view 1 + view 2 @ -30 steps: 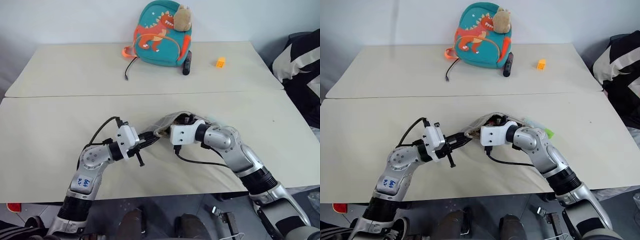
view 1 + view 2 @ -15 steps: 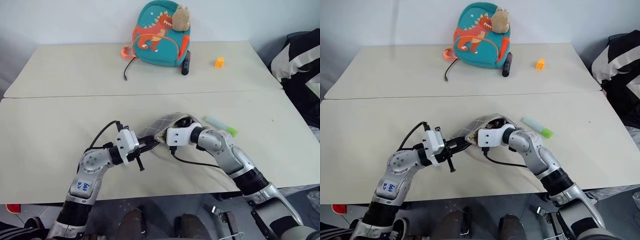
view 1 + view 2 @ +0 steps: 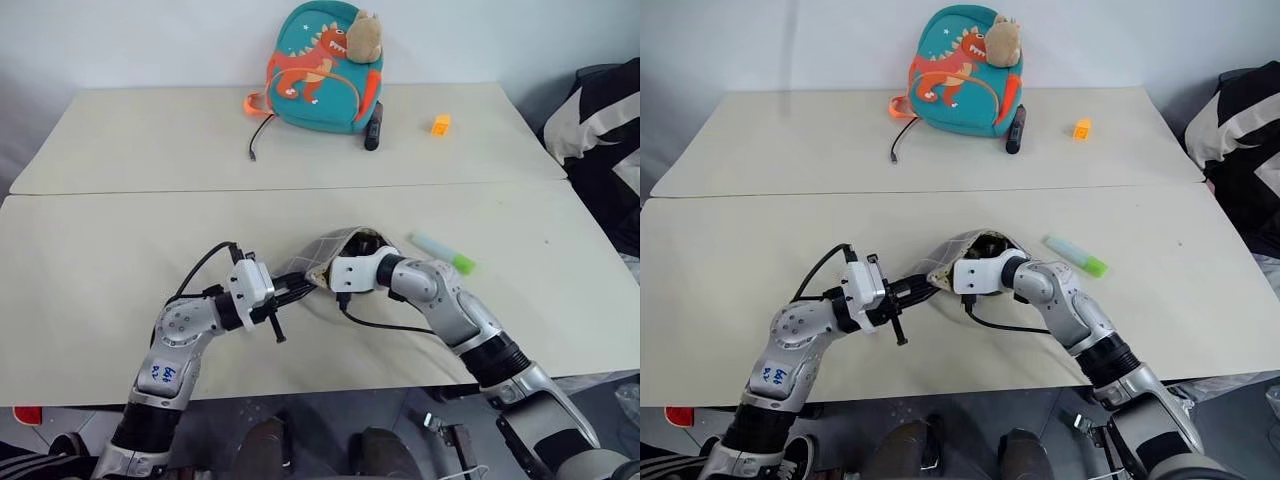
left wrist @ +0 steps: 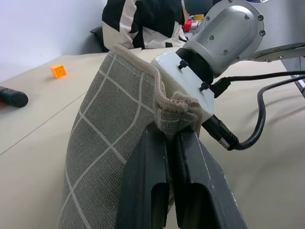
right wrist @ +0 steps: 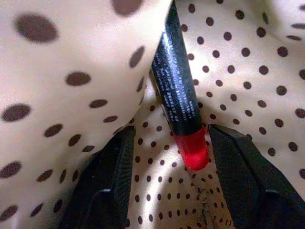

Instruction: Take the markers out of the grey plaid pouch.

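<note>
Right wrist view puts your right gripper [image 5: 164,167] inside the grey plaid pouch [image 3: 318,252], jaws apart around the black marker's red end [image 5: 192,147]; close squarely; left gripper [image 4: 172,143] stays clamped on the rim

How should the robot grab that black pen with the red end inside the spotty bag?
Probably near the red end of the black marker, coming straight in through the pouch's mouth. That end lies between the right gripper's open fingers, while the far end hides under the dotted lining.
</note>
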Robot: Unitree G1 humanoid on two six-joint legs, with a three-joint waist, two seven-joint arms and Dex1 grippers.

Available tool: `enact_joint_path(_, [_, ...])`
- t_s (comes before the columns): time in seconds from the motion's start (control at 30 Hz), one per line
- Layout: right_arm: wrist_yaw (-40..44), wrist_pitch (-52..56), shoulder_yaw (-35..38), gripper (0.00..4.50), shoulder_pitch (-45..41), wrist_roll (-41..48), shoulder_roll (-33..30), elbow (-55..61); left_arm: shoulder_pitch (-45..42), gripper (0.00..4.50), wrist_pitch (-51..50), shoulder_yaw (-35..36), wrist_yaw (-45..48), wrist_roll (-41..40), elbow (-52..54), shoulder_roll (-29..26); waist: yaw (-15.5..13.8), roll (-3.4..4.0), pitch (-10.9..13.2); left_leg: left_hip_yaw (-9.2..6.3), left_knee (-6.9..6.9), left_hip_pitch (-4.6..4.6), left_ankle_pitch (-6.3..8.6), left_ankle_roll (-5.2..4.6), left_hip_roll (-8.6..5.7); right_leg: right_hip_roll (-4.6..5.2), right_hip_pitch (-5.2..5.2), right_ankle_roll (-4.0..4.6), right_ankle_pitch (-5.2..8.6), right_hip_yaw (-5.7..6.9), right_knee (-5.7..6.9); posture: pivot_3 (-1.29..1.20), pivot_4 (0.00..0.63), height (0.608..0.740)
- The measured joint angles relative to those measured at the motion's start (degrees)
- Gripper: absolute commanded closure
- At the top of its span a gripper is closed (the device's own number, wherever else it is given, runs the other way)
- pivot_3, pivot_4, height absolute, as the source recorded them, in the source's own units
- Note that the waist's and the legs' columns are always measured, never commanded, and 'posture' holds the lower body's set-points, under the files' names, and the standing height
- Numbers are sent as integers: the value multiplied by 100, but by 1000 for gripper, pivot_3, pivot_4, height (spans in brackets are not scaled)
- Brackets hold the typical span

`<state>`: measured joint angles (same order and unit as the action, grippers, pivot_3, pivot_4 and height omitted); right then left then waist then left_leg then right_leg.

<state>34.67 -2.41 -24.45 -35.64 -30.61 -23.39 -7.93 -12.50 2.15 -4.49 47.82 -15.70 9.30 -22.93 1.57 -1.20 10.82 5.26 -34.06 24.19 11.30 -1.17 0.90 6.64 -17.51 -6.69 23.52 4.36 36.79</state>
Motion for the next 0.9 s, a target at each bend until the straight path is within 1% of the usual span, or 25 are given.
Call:
enact_joint_path(0.33, [-125, -176, -23, 1925, -253, -34, 140, -461, 106, 4500, 117, 64, 37, -37, 1, 2, 6, 0, 0, 0, 0, -3, 0, 1, 0, 0, 0, 0, 0, -1, 3, 0, 150, 740])
enact_joint_path(0.43, [-123, -251, -28, 2519, -275, -32, 160, -547, 134, 4500, 158, 66, 42, -37, 1, 1, 13, 0, 0, 0, 0, -3, 0, 1, 1, -1, 0, 0, 0, -2, 3, 0, 150, 740])
enact_joint_path(0.57, [-124, -265, -40, 3815, -268, -35, 168, -576, 160, 4500, 160, 55, 53, -36, 1, -3, 7, 0, 0, 0, 0, -3, 0, 1, 1, 0, 0, 0, 0, -4, 4, 0, 150, 740])
enact_joint_path(0.6, [-124, -266, -40, 3879, -268, -37, 167, -576, 160, 4500, 160, 55, 53, -36, 1, -3, 7, 0, 0, 0, 0, -3, 0, 1, 1, 0, 0, 0, 0, -5, 3, 0, 150, 740])
enact_joint_path(0.9, [-105, -249, -27, 3879, -157, -37, 76, -405, 160, 4500, 171, -1, 83, -37, 3, -1, 5, 0, 0, 0, 0, -2, 0, 1, 1, 0, 0, 0, 0, -6, 3, 0, 150, 740])
